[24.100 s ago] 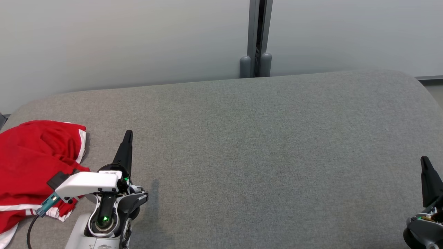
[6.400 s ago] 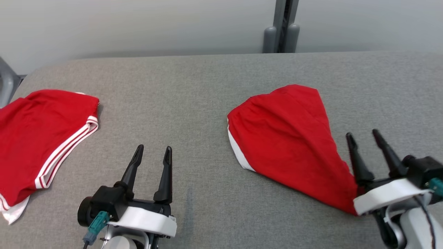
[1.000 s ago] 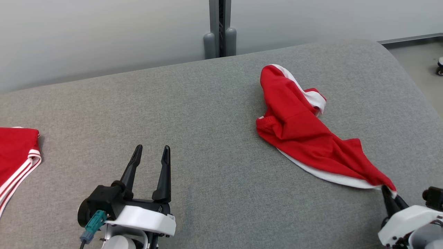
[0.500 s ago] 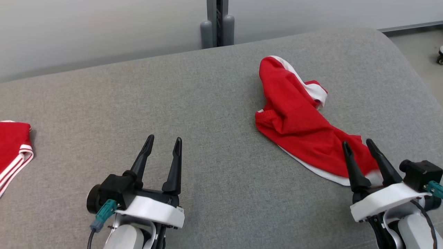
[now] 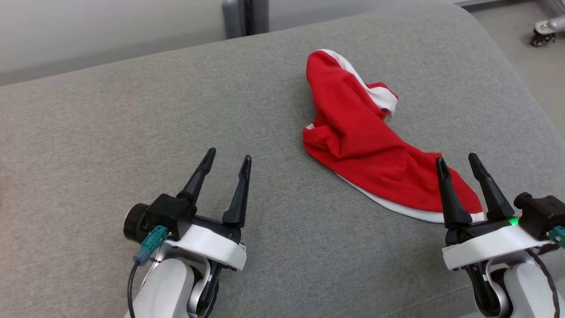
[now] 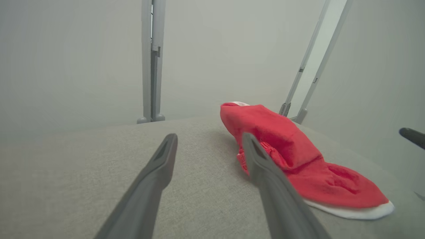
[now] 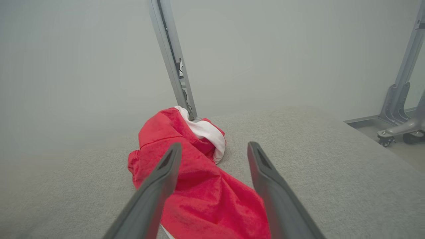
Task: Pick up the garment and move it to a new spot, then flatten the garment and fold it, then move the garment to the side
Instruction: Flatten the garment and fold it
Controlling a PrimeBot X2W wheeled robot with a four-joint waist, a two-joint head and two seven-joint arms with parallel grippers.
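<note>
A red garment with white trim lies crumpled in a long heap on the right half of the grey padded table. My right gripper hovers open over the garment's near end, nothing between its fingers. In the right wrist view the garment lies under and beyond the open right gripper. My left gripper stands open at the lower left, apart from the cloth. The left wrist view has the garment to the right of the open left gripper.
The table's right edge curves down to the floor, where a wheeled frame stands at the top right. A grey post rises behind the table's far edge against a pale wall.
My right gripper has opened and let go of the garment's near end, then risen over it. The head camera has turned right and down, so the second red garment has left view.
</note>
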